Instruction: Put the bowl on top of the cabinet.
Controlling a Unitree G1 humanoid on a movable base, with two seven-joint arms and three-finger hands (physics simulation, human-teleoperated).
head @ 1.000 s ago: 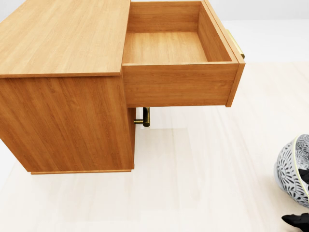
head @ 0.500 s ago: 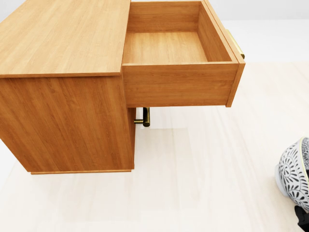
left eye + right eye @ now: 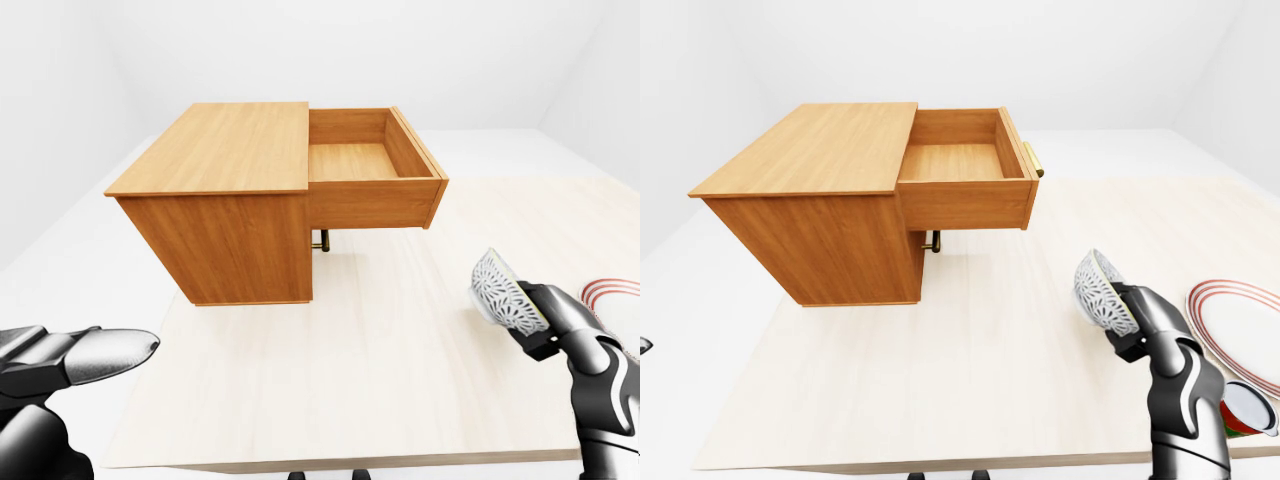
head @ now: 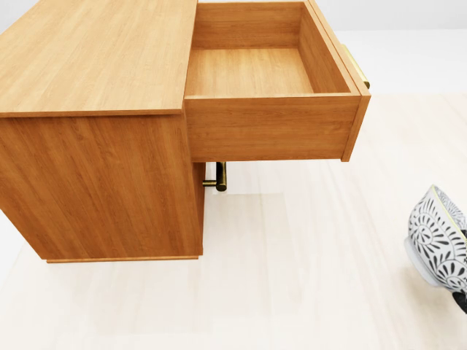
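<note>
A black-and-white patterned bowl hangs tilted on its side above the pale table, at the right of every view. My right hand is shut on its rim from the lower right. In the head view only the bowl and a sliver of black hand show at the right edge. The wooden cabinet stands at the upper left, its flat top bare, well to the left of the bowl. Its top drawer is pulled out and holds nothing. My left hand hovers low at the left, fingers stretched out, holding nothing.
A white plate with red rings lies on the table right of my right arm, with a small can below it. A brass handle sticks out of the drawer front; another brass handle shows under the drawer.
In the head view the bowl has risen and come a little leftward, more of it showing. The cabinet and the camera have not moved.
</note>
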